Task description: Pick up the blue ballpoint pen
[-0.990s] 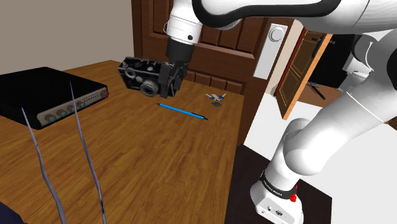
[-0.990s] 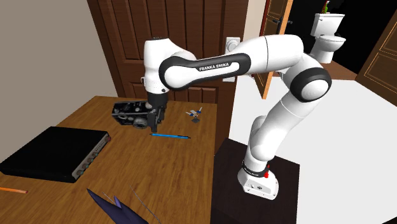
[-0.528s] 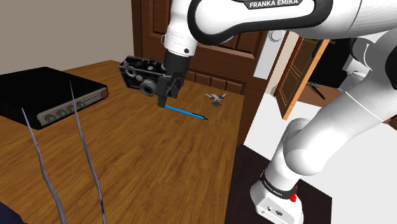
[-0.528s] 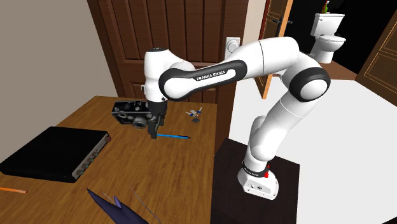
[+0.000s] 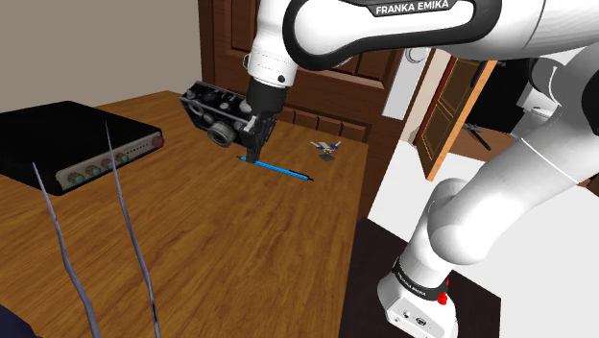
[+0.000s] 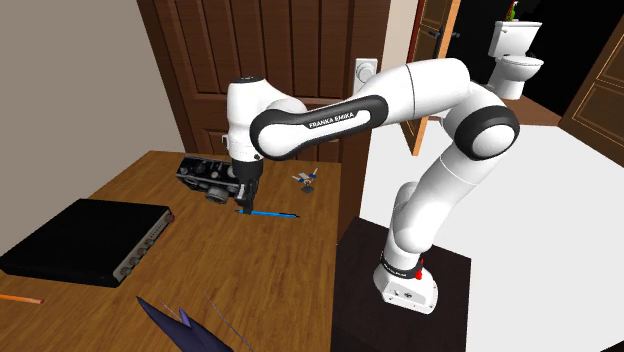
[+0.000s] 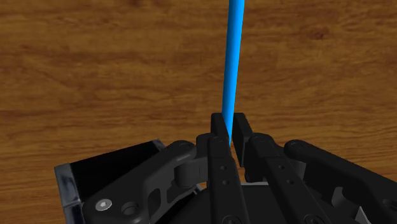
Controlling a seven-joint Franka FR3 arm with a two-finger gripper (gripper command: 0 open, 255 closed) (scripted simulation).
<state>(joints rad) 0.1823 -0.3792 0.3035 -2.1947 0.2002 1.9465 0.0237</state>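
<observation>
One blue pen (image 5: 285, 171) lies flat on the brown table (image 5: 240, 254), just beside the camera (image 5: 213, 110). The black gripper (image 7: 229, 125) is squeezed shut on it near one end (most of the pen sticks out past the fingers). It should hold tight and lift slowly, straight up, so the long end does not tip. One camera, one black box (image 5: 58, 144) and one little toy (image 5: 328, 148) sit there too.

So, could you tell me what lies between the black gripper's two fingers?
The slim blue ballpoint pen: in the wrist view the black gripper clasps one end of it, and the rest stretches out over the brown wooden tabletop.
</observation>
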